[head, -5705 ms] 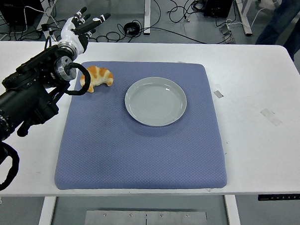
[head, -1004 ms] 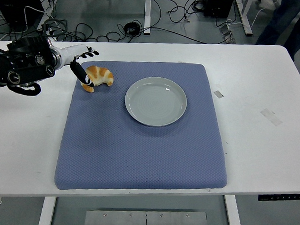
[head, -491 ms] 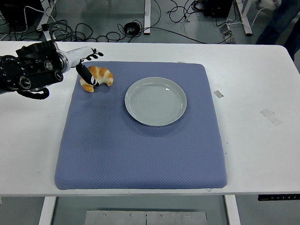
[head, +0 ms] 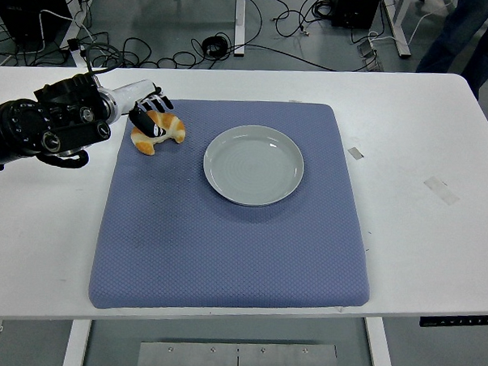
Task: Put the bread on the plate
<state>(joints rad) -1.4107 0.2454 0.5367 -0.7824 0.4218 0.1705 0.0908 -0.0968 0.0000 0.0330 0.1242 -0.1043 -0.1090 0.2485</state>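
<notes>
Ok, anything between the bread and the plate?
Nothing visible. The bread lies on the mat left of the plate, only bare mat between them. The left hand is at the bread.

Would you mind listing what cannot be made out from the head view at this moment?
- Whether the left hand actually grips the bread: its fingers cover the bread's upper middle part and hide the contact.
- The bread's upper middle part: hidden under those fingers.
- The right arm: not in the picture.
- The person at the top right: cut off by the picture's edge, only legs show.
- The plate is plainly bare.
</notes>
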